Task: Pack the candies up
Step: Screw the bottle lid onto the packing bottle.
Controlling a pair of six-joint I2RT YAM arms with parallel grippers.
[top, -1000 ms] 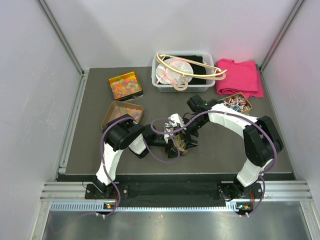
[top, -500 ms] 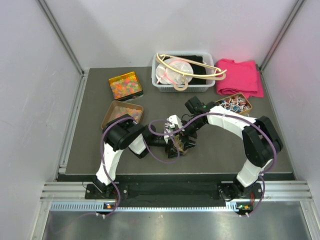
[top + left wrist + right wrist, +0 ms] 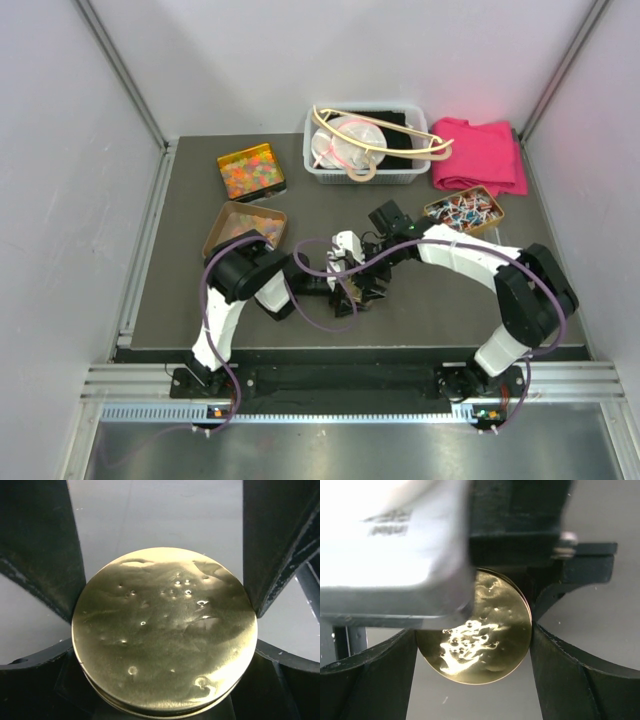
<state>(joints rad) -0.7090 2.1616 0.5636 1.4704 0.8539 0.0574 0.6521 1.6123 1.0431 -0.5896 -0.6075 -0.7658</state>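
The candies [image 3: 250,172] are small orange, yellow and pink gummies filling a square gold tin at the back left. More of them lie in a second tin [image 3: 245,225] just in front. Both grippers meet at the middle of the table on a round gold tin [image 3: 165,630]. My left gripper [image 3: 165,580] is shut on its sides. My right gripper [image 3: 472,645] holds the same round gold tin [image 3: 480,635] from the other side, both fingers against its rim. In the top view the left gripper [image 3: 350,286] and the right gripper [image 3: 372,272] hide most of it.
A tin of twist-wrapped sweets [image 3: 463,208] sits at the right, behind my right arm. A white basket [image 3: 365,172] with a hanger and a bag stands at the back centre. A pink cloth [image 3: 480,152] lies at the back right.
My right arm has swung a little to the left and closer over the round tin. The left arm has stayed put.
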